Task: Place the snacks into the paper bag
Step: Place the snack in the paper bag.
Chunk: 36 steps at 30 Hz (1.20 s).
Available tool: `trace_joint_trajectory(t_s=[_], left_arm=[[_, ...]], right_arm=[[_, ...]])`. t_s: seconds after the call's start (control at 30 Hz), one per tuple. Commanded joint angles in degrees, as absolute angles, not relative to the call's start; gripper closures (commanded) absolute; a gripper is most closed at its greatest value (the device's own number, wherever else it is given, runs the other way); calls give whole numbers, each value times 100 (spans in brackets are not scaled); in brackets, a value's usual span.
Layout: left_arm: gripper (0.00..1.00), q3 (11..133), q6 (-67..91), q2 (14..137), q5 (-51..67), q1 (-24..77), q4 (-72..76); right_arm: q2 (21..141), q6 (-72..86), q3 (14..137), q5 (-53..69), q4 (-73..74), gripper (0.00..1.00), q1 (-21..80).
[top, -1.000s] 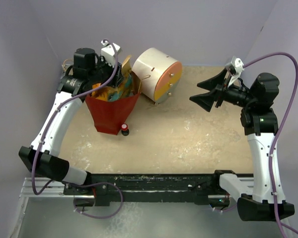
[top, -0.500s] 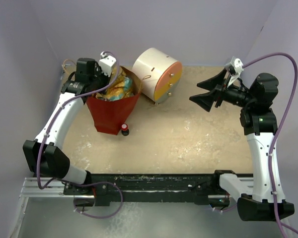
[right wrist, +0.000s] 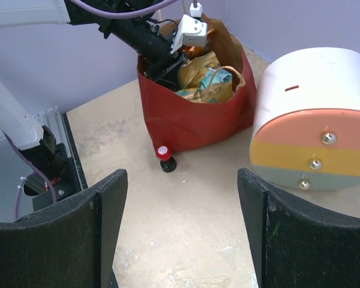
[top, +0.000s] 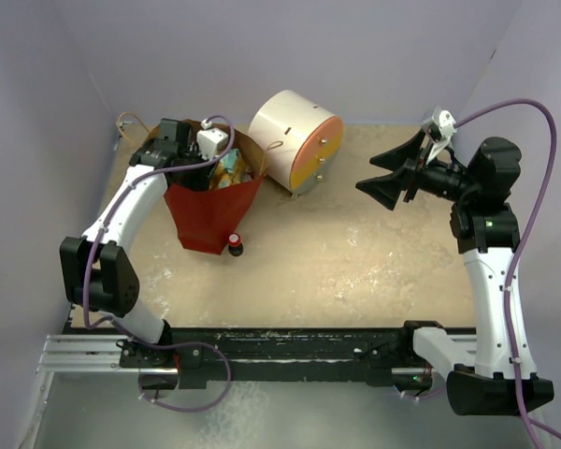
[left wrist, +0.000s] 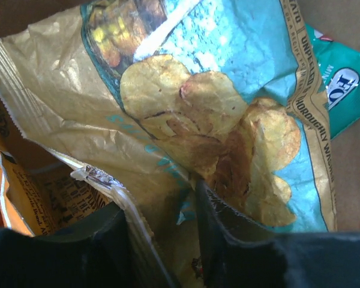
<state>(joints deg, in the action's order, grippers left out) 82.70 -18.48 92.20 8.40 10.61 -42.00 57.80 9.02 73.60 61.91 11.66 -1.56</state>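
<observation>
**Left claw down in the bag**

The paper bag (top: 210, 220) stands at the far left of the counter (top: 337, 253), holding a tan-brown packet (left wrist: 78, 102), a teal packet (left wrist: 342, 84) and an orange packet (left wrist: 12, 192). The left claw (left wrist: 162, 210) is inside it, jaws apart around the tan-brown packet's crinkled edge. The right claw (right wrist: 181, 186) hangs open and empty at the right.

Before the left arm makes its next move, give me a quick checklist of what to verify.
1. Paper bag upright, mouth open: ok.
2. Left gripper down inside the bag: ok.
3. Left gripper free of the tan packet: cannot tell; its edge lies between the fingers.
4. Right gripper open, empty, away from the bag: ok.
5. Packets in view all inside the bag: ok.
</observation>
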Motion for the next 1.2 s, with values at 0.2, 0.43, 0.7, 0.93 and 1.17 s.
trace_joint_trajectory(t_s=[0.2, 0.43, 0.7, 0.93, 1.17], left_arm=[[35, 9090, -1971, 8974, 913, 967, -4771], [14, 9601, -1944, 8737, 873, 967, -4896], [10, 9841, -1727, 8490, 800, 967, -4438], [10, 9808, -1400, 8226, 1125, 967, -3771], [25, 9532, -1339, 8152, 1616, 967, -3814]], right_arm=[[5813, 924, 7392, 6204, 914, 24, -176], [5857, 916, 7415, 6225, 906, 24, -176], [5915, 940, 7435, 6272, 886, 24, -176], [5915, 930, 7409, 6250, 888, 24, -176], [5897, 892, 7359, 6241, 880, 24, -171]])
